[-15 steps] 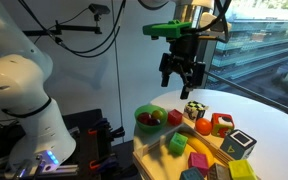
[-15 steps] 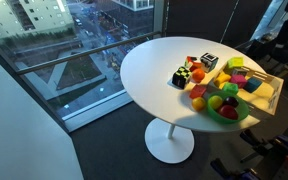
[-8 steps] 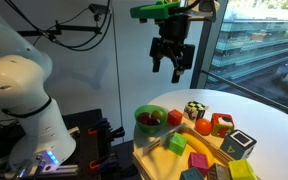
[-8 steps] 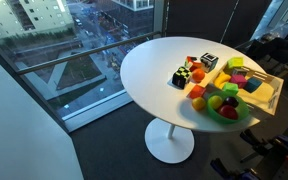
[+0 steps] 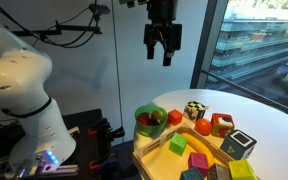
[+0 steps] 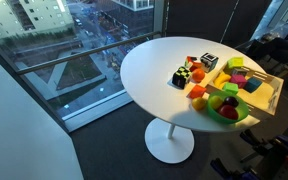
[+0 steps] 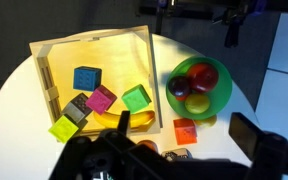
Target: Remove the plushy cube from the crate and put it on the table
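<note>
plushy cube, small and dim, inside crate

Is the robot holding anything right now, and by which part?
Nothing. The gripper hangs high above the table, jaws apart and empty.

A round white table carries a shallow light-wood crate near one edge, with a green bowl just beside it. Near them on the bare top stand a red cube with black and white marks, a black cube with pale spots and a dark cube with a square outline.
</note>
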`<act>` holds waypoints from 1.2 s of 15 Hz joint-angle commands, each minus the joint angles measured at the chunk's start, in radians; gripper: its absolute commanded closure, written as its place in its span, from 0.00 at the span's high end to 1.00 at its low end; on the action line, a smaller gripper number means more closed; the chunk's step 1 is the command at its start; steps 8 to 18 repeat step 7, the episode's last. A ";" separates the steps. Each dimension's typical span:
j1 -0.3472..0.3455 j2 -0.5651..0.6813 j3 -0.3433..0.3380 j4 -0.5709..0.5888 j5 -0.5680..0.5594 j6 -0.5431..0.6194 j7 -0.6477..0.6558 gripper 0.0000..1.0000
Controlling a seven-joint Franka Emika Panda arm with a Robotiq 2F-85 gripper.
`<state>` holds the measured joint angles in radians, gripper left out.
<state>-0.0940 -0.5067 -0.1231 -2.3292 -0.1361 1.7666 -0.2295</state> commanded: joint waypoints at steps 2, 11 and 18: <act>0.000 -0.046 0.011 -0.030 -0.005 -0.009 0.061 1.00; 0.006 -0.026 0.005 -0.022 -0.002 -0.003 0.045 1.00; 0.006 -0.026 0.005 -0.022 -0.002 -0.003 0.045 1.00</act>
